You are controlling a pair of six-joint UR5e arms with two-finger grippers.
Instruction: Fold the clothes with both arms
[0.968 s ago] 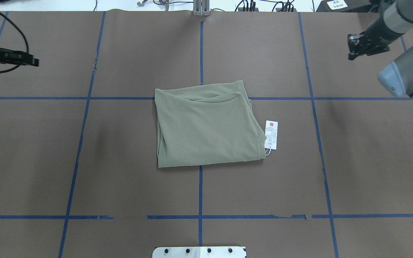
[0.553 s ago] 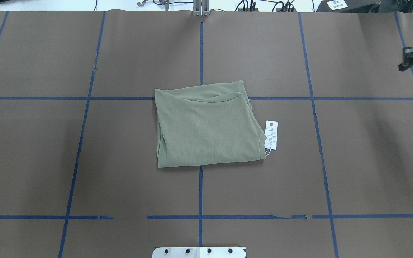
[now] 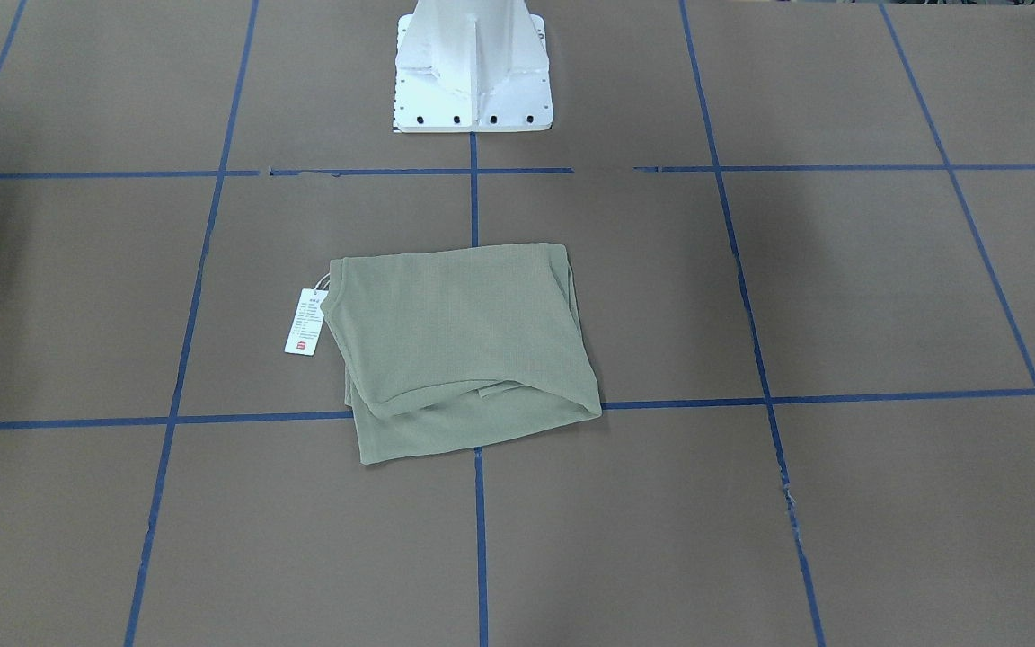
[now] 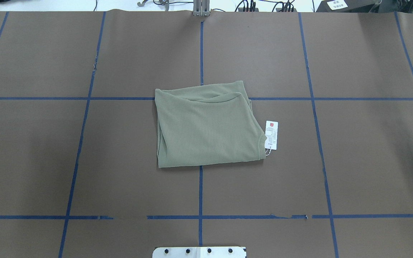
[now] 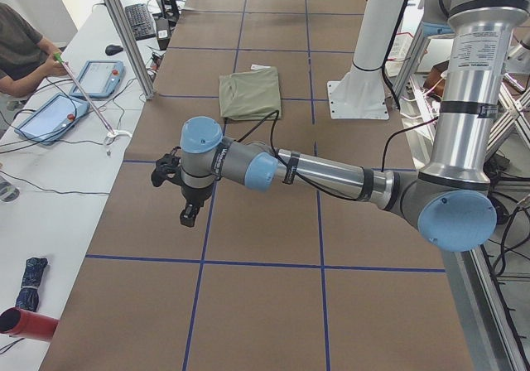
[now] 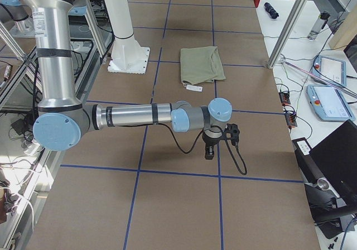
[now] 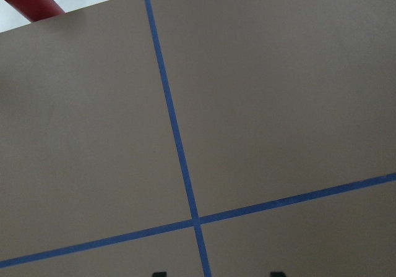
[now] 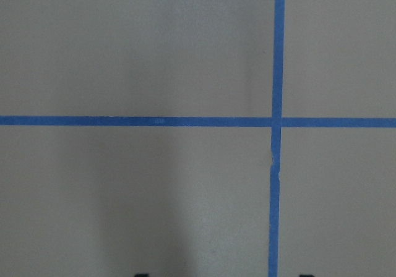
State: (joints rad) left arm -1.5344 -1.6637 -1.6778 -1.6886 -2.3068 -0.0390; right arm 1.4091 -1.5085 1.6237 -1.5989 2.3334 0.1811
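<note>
My left pincer hangs over bare table with nothing in it. In its wrist view only the fingertips peek in at the lower edge, set apart, with a blue tape cross just beyond them.

Off to that pincer's right, well clear of it, there's the shirt. It lies about midway between my two pincers, folded to a compact, near-square packet, flat on the table. I read it as soft, light, limp knit, so the layers will likely slide over each other. I'd pinch through the whole stack at two corners of one edge, one pincer each, and lift low.

The hang tag pokes out on the side facing my right pincer. It's loose on its string, best left alone.

And the right pincer: over bare table too, well apart from the shirt, jaws spread, empty.
</note>
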